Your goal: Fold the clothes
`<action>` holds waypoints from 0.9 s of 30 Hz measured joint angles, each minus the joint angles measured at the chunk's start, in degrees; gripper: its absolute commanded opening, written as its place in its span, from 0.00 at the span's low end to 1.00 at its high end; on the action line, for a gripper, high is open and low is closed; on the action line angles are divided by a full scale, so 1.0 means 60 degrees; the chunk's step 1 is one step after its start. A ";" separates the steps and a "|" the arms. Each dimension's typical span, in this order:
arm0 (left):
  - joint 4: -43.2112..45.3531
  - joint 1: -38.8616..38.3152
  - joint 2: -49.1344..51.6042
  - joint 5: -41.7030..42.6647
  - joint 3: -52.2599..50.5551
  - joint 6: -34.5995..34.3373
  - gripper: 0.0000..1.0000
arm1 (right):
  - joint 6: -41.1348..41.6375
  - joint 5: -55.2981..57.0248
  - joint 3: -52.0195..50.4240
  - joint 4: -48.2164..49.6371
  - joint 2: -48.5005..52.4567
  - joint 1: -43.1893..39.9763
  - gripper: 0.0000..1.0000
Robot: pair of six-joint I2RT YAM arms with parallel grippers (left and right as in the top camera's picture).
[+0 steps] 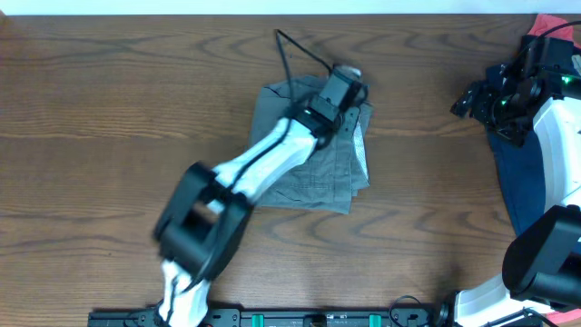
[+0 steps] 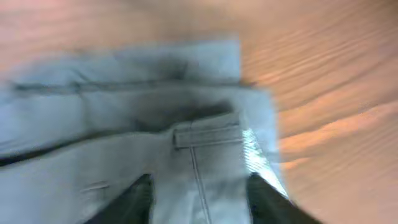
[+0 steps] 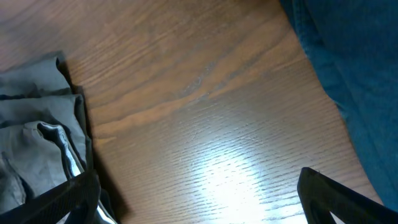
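Observation:
A grey folded garment (image 1: 318, 168) lies at the middle of the wooden table. My left gripper (image 1: 349, 77) is over its far right corner. In the blurred left wrist view the two dark fingers (image 2: 202, 202) are spread apart over the grey cloth (image 2: 124, 124), with a seam and belt loop between them and nothing clamped. My right gripper (image 1: 467, 100) is open and empty at the right side, above bare wood (image 3: 199, 199). A dark blue garment (image 1: 522, 177) lies under the right arm and also shows in the right wrist view (image 3: 348, 56).
A pink-red item (image 1: 556, 23) lies at the far right corner. A black cable (image 1: 295, 45) runs along the left arm. The grey garment's edge (image 3: 37, 124) shows at the left of the right wrist view. Bare wood lies between the two garments.

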 measured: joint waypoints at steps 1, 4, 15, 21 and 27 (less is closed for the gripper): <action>-0.0157 0.0040 -0.0543 0.0007 0.0000 -0.0033 0.98 | 0.0000 0.0000 0.0000 -0.0004 0.0000 0.0000 0.99; -0.0947 0.0321 -0.1989 0.0007 0.0015 0.0146 0.98 | 0.0000 -0.0004 0.0000 -0.0004 0.0000 0.0000 0.99; -0.5515 0.4411 -0.3235 0.0667 -0.0069 0.0656 0.98 | 0.0000 0.0000 0.0000 0.0000 0.0000 0.0000 0.99; -0.5741 0.6451 -0.1854 0.4080 -0.0674 0.1694 0.98 | 0.0000 0.0000 0.0000 0.0000 0.0000 0.0000 0.99; -0.5887 0.6619 -0.0291 0.6484 -0.0889 0.2823 0.98 | 0.0000 0.0000 0.0000 0.0000 0.0000 0.0000 0.99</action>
